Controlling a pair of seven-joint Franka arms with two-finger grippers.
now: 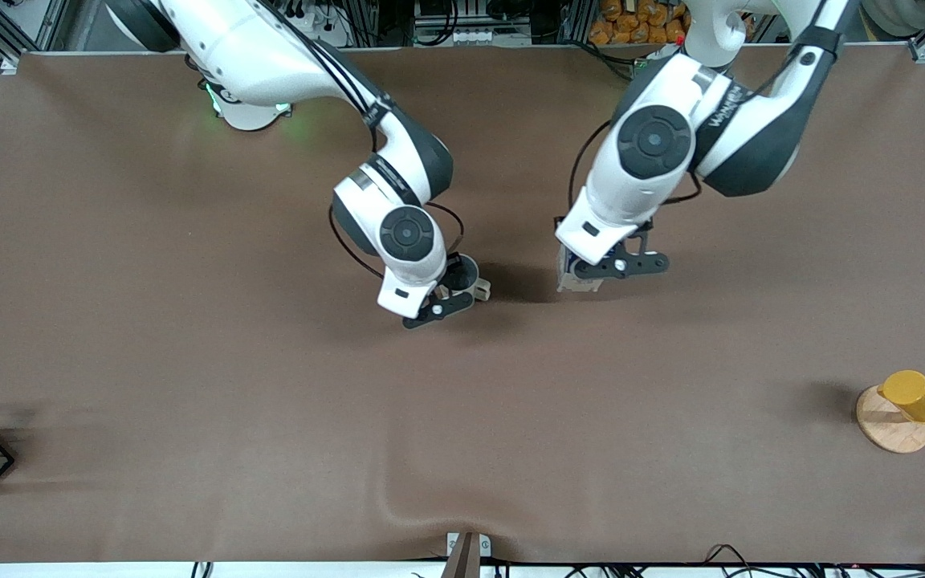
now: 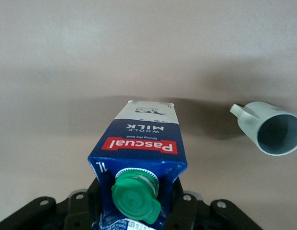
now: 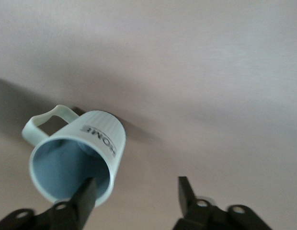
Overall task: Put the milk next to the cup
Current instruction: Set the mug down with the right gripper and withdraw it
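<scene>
On the bare brown tabletop [image 1: 189, 385], the right claw [image 1: 440, 309] hangs low just above the cup [image 1: 469, 282], spread wide with nothing between its fingers [image 3: 85, 194]; one finger sits right at the cup's rim. The cup stands upright mid-table. If that arm shifts or lifts carelessly, the finger could catch the rim and tip or drag the cup.

Toward the left arm's end from it, a short gap away, the milk [image 2: 139, 165] hangs with its base well clear of the tabletop, gripped near its top by the left claw [image 1: 621, 266], whose fingers press on both sides below the green cap [image 2: 135, 197]. The carton is tall and narrow, so letting go while it is tilted, or brushing it on withdrawal, could topple it toward the cup. Moving it closer risks knocking the cup.
</scene>
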